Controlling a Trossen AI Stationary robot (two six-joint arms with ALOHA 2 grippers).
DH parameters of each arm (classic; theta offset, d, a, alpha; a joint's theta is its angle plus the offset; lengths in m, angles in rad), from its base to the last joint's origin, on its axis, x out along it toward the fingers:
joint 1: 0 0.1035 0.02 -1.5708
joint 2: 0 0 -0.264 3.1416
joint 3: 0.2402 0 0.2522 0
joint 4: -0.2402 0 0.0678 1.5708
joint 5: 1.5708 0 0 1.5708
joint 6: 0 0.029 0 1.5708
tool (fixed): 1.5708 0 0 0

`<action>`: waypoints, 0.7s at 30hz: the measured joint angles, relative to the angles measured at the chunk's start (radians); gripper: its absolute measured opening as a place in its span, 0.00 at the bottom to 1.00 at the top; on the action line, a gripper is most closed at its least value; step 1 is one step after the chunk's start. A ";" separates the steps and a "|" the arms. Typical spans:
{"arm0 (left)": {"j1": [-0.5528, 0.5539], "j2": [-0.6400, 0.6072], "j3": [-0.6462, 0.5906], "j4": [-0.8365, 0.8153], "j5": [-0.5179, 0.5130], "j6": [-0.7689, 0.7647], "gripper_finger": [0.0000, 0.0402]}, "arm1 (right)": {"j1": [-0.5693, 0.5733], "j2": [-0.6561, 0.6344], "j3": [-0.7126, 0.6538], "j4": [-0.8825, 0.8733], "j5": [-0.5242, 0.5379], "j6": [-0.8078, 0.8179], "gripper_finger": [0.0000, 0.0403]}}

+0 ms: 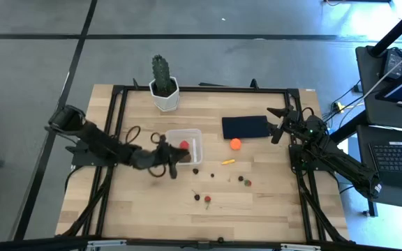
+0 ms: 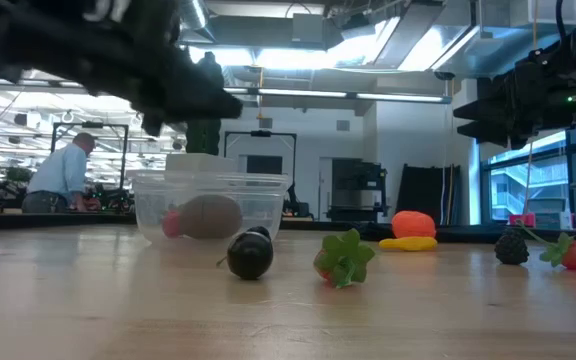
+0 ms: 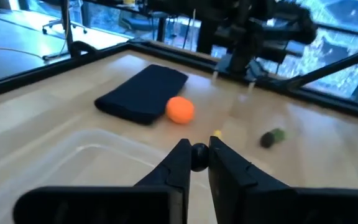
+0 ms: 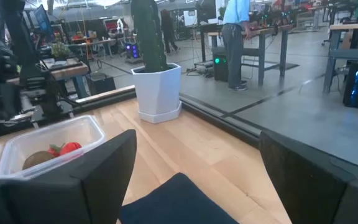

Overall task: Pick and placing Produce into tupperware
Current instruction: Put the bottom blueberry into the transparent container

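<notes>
Left gripper [image 1: 175,166]: it hangs over the near edge of the tupperware, a little left of the middle of the table. Its fingers [image 3: 180,163] are pinched tight on a small dark berry [image 3: 199,154].

Right gripper [image 1: 279,123]: it waits near the far right corner of the table, just beside the right end of the dark cloth. Its fingers [image 4: 107,165] stand wide apart and hold nothing.

Tupperware [image 1: 195,134]: a clear square box in the middle of the table, a bit toward the far edge. Inside it lie a red piece [image 1: 184,145] and a brown lump [image 2: 208,215].

Orange ball [image 1: 236,144]: on the table, right of the tupperware, just next to the near edge of the dark cloth.

Yellow sliver [image 1: 228,162]: on the table, a little closer to the near edge than the orange ball.

Other produce: small dark and red bits [image 1: 202,198] lie apart from each other between the tupperware and the near edge.

Dark cloth [image 1: 245,127]: flat, toward the far right part of the table.

Cactus [image 1: 162,75]: upright in a white pot [image 1: 165,97] at the far edge.

Person [image 2: 60,176]: stands in the room behind the table.
</notes>
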 joint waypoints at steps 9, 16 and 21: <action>0.126 0.038 0.000 -0.070 0.152 0.032 0.15 | 0.000 0.000 0.000 0.000 0.000 -0.025 0.84; 0.163 0.095 0.000 -0.086 0.152 0.053 0.10 | 0.000 0.000 0.000 0.000 0.000 -0.011 0.84; 0.182 0.129 0.000 -0.084 0.162 0.051 0.13 | 0.000 0.000 0.000 0.000 0.000 0.005 0.84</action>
